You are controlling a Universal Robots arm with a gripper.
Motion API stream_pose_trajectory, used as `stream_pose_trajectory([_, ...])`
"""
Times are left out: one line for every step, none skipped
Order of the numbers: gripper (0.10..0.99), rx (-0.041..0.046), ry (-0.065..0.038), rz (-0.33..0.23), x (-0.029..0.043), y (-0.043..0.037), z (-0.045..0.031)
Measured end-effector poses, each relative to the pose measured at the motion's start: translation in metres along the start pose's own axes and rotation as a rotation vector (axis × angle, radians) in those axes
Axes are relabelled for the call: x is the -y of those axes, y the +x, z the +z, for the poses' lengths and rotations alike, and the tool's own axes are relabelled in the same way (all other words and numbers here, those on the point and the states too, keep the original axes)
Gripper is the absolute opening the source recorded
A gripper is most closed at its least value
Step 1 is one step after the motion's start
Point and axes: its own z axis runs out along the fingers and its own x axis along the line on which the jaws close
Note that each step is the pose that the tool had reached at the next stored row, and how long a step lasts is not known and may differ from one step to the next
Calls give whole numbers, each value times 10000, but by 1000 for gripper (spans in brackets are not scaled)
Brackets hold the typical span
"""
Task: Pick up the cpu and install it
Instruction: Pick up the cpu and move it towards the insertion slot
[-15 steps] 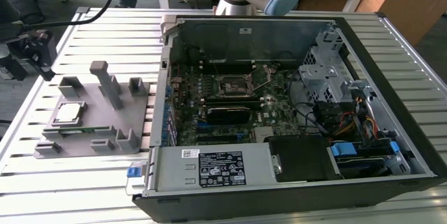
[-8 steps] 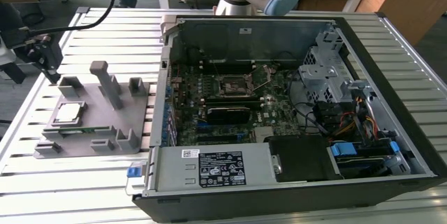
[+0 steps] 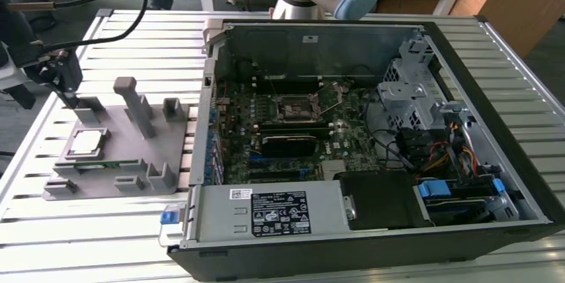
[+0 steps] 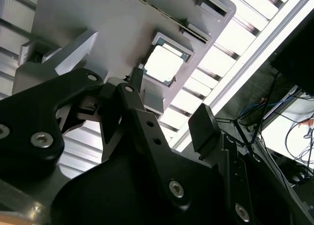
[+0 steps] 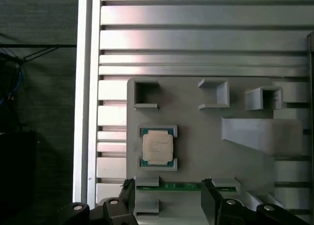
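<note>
Black gripper [image 5: 168, 201] closest, jaws apart, nothing held, poised over a thin green memory stick [image 5: 182, 186]. Just past it the cpu [image 5: 158, 147]: flat square, shiny silver top, seated in a raised pocket of the matte grey holder [image 5: 206, 132]. Ribbed aluminium table [image 5: 196, 38] beyond.

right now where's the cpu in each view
Exterior view: cpu in the grey holder, on the exterior view's left of the computer case.
First wrist view: in its square pocket, near the green stick.
Second wrist view: the bright square in that pocket.
Shared landmark: the grey holder.
</note>
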Motion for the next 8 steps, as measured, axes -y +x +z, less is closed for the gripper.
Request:
stream_pose_trajectory([647, 0, 0, 0, 0, 0, 10])
stream_pose_trajectory([647, 0, 0, 1, -1, 0, 21])
stream_pose_trajectory([647, 0, 0, 1, -2, -1, 31])
stream_pose_trajectory([647, -1, 0, 1, -2, -1, 42])
stream_pose_trajectory([647, 0, 0, 1, -3, -1, 54])
stream_pose_trajectory([659, 1, -1, 1, -3, -2, 66])
stream_pose_trajectory([659, 0, -1, 0, -3, -2, 78])
stream_pose_trajectory([718, 0, -1, 1, -3, -2, 93])
